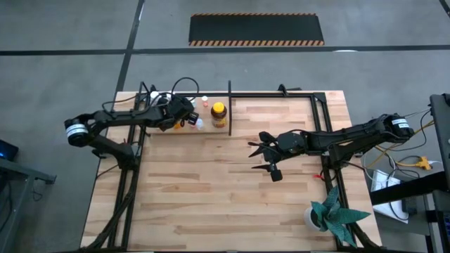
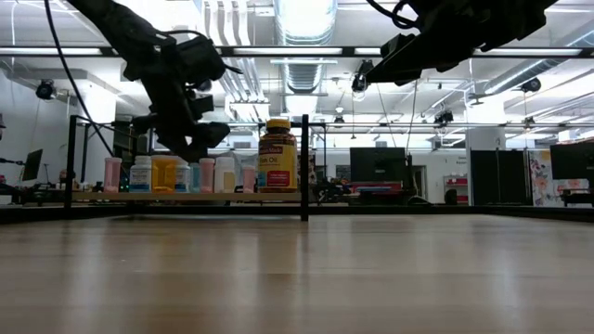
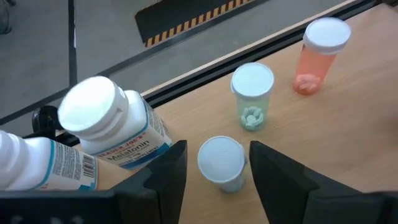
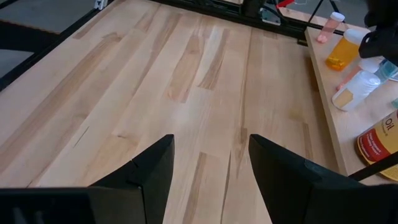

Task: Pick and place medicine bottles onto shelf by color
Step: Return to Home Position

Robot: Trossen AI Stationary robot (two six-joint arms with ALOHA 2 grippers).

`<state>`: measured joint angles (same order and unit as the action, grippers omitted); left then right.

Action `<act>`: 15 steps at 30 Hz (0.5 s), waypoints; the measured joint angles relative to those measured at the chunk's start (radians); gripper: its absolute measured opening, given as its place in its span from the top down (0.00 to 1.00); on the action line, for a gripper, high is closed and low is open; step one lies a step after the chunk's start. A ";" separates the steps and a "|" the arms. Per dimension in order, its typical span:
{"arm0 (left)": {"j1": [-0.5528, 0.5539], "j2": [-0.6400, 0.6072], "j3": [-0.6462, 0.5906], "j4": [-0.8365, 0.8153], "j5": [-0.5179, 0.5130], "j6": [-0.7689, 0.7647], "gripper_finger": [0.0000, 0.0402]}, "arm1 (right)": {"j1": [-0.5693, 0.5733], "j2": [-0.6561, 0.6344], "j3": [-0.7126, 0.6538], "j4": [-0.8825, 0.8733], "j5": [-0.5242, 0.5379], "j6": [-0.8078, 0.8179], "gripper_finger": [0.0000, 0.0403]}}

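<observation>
Two labels: "Melatonin" white bottle [image 3: 118,132], "Oil" amber jar [image 2: 277,160]

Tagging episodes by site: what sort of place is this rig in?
Probably a robotics lab on an open industrial floor: exposed silver ceiling ducts and strip lights overhead, a grey concrete floor with a black hazard-striped mat, and dark monitors behind the wooden table.
</observation>
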<state>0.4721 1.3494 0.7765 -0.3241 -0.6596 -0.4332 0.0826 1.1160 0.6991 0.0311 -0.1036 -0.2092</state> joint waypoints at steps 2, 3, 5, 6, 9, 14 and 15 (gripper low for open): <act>-0.002 -0.018 0.000 -0.004 0.006 0.010 0.61 | 0.000 0.000 0.000 0.000 0.000 0.000 0.51; -0.002 -0.029 0.000 -0.009 0.015 0.019 0.61 | 0.000 0.000 0.000 0.000 0.000 0.000 0.51; -0.002 -0.059 0.000 -0.009 0.041 0.021 0.61 | 0.000 0.000 0.000 0.000 0.000 -0.001 0.51; -0.002 -0.079 0.000 -0.009 0.058 0.021 0.61 | 0.000 0.000 0.000 0.001 0.000 -0.010 0.51; -0.003 -0.147 0.000 -0.009 0.124 0.020 0.61 | 0.000 0.000 -0.002 0.019 0.000 -0.055 0.51; -0.052 -0.285 0.000 -0.007 0.294 0.019 0.61 | -0.002 -0.001 -0.103 0.249 -0.008 -0.149 0.51; -0.081 -0.309 0.000 -0.005 0.308 0.019 0.61 | -0.005 -0.002 -0.124 0.294 -0.009 -0.159 0.51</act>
<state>0.3906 1.0404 0.7765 -0.3291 -0.3514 -0.4146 0.0777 1.1145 0.5747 0.3248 -0.1124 -0.3682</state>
